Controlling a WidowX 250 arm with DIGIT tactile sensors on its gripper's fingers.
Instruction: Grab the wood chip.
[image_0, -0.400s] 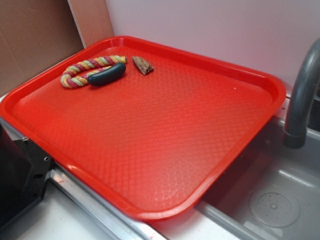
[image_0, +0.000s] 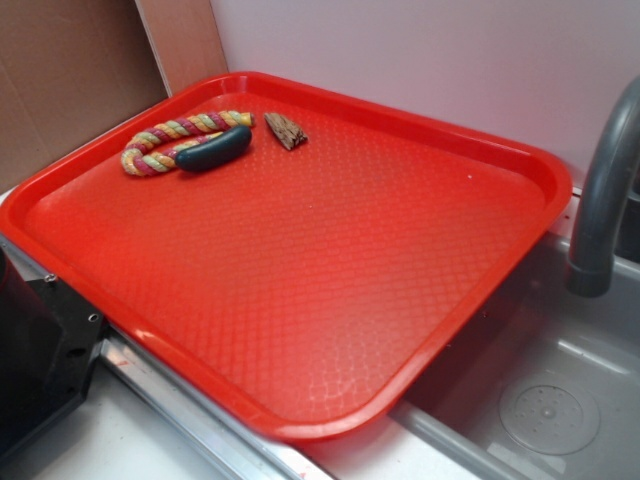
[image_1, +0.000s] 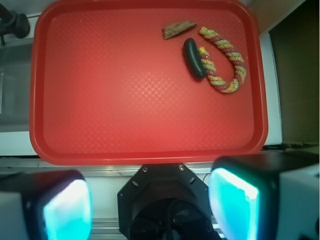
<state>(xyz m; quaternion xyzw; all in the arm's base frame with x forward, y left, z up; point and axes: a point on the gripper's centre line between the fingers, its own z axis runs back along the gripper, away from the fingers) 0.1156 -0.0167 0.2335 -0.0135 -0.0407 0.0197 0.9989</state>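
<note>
Item: wood chip (image_1: 178, 29), lay loose in the tray's (image_1: 150, 145) far corner, just beside the dark sausage toy (image_1: 193, 58) and braided rope (image_1: 223, 61); gripper (image_1: 150, 205) hung high above the near rim, spread and empty, presumably pre-approach.

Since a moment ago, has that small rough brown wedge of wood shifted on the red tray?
No. The wood chip lies at the same spot beside the tray's far rim, right of the dark sausage-shaped toy.
</note>
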